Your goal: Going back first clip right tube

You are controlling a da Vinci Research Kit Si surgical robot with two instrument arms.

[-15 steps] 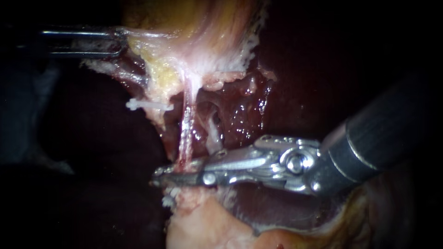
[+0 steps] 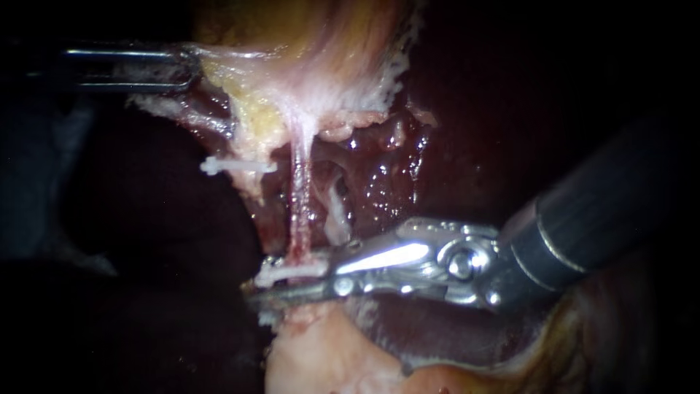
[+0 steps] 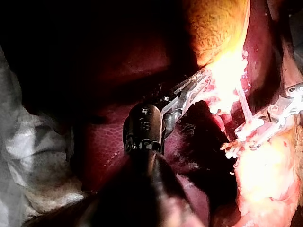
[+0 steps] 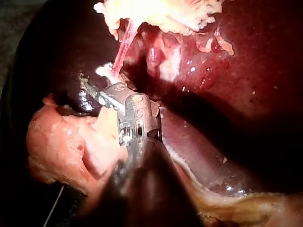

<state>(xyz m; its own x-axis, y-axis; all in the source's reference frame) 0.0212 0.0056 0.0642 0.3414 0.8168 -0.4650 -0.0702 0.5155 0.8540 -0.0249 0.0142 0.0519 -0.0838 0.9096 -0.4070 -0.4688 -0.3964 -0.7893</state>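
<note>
A thin pink tube (image 2: 298, 197) runs down from the gallbladder (image 2: 306, 44) to pale fatty tissue (image 2: 321, 357). Across its lower end lies a white clip (image 2: 290, 272), between the slightly parted jaws of my right instrument (image 2: 266, 284), which comes in from the right. In the right wrist view those jaws (image 4: 92, 90) sit at the tube's foot (image 4: 124, 45). My left instrument (image 2: 191, 66) reaches in from the upper left, shut on the gallbladder's pale edge and holding it up. Its jaws (image 3: 204, 78) end in the bright tissue in the left wrist view.
A second white clip (image 2: 238, 166) sticks out to the left, higher up beside the yellow fat. A paler strand (image 2: 335, 215) lies just right of the pink tube. Dark red liver (image 2: 452, 117) surrounds the field, with wet raw tissue (image 2: 383, 175) behind the tube.
My right instrument's jaws have parted and sunk slightly, and a white clip now shows on the tube's lower end. The left instrument has held still.
</note>
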